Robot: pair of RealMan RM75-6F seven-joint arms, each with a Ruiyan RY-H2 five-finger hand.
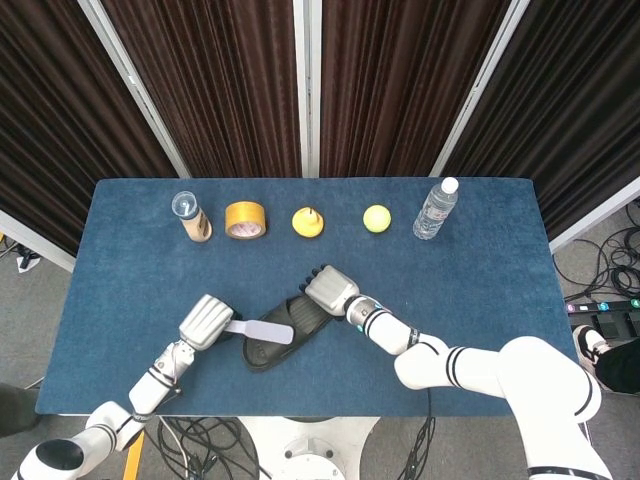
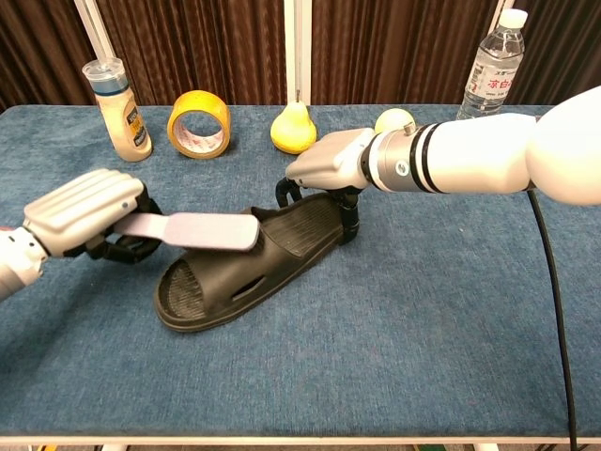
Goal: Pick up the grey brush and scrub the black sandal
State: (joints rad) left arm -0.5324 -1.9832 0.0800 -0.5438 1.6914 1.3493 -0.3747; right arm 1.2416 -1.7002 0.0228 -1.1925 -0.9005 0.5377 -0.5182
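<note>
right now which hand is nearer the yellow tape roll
Left. The left hand grips the grey brush below the tape roll; the right hand holds the black sandal further right.

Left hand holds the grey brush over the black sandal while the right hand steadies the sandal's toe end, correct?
Not quite: the right hand steadies the heel end of the black sandal, as the chest view shows. The left hand does hold the grey brush over it.
</note>
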